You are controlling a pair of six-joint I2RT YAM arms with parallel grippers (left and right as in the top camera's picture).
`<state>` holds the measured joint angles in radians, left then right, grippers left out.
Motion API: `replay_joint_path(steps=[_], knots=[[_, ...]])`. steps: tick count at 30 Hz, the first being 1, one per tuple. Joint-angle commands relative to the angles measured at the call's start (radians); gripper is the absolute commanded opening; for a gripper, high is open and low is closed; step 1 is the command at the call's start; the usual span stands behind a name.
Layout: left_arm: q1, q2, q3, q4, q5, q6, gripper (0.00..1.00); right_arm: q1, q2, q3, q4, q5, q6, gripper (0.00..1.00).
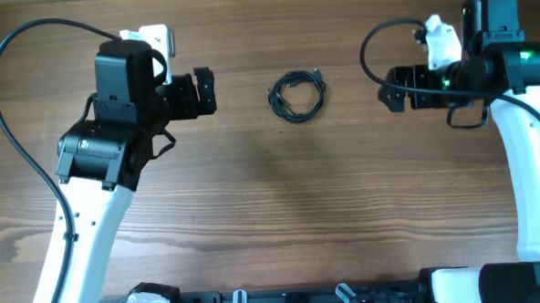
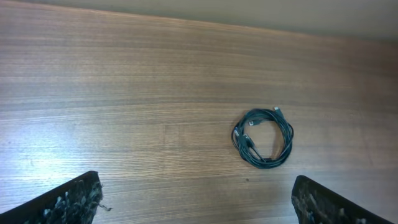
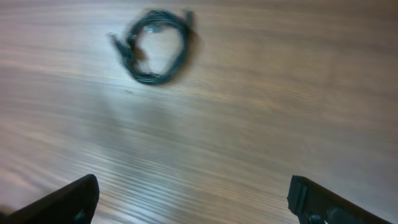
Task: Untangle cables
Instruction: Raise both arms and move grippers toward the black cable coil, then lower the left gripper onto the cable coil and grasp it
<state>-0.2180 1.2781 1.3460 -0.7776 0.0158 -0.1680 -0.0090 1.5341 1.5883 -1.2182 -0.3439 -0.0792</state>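
Closest to the lens in the left wrist view are the two dark fingertips (image 2: 71,198) of the left gripper (image 2: 200,202), sitting at the bottom corners with bare wood between them. They are spread wide and hold nothing. The right gripper (image 3: 193,199) shows the same in its own view (which is blurred): fingers far apart, nothing between them.

From overhead, both grippers face inward from either side. The cables (image 1: 286,110) lie on the table (image 1: 255,216) between them, well apart from each. They form one small, tight coil of thin black wire, with plug ends poking out at its edge and a denser bunch of strands on one side. How many separate wires are wound in cannot be told.

By my reading this is the approach — no untangling is done yet. The next move calls for one arm to come down and pinch a plug end or a few strands, so the other can draw a loop free. The wire lies flat on the wood, so the fingertips would have to close very low.
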Motion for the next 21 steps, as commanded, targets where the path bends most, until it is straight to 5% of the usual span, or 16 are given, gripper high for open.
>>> replay_joint_path(steps=[1,2,3,4,5,11,15,21], knots=[[-0.003,0.002,0.016,0.003,-0.025,-0.027,0.82,0.005,0.005,0.008,0.092,-0.101,-0.048,0.47],[-0.003,0.007,0.016,0.004,-0.025,-0.027,0.53,0.005,0.005,0.008,0.104,-0.090,-0.045,0.40],[-0.003,0.013,0.016,0.005,-0.025,-0.027,0.45,0.005,0.005,0.008,0.107,-0.089,-0.045,0.57],[-0.003,0.021,0.016,0.007,-0.024,-0.027,0.73,0.005,0.005,0.008,0.110,-0.073,-0.041,1.00],[-0.003,0.033,0.016,0.011,-0.015,-0.027,1.00,0.005,0.005,0.008,0.111,-0.041,-0.026,1.00],[-0.003,0.129,0.016,0.155,0.156,-0.019,1.00,0.005,0.005,0.008,0.094,0.040,-0.025,1.00],[-0.008,0.253,0.016,0.271,0.419,0.116,1.00,0.005,0.005,0.009,0.101,0.197,0.074,1.00],[-0.055,0.446,0.016,0.362,0.422,0.141,0.97,0.005,0.005,0.009,0.072,0.207,0.082,1.00]])
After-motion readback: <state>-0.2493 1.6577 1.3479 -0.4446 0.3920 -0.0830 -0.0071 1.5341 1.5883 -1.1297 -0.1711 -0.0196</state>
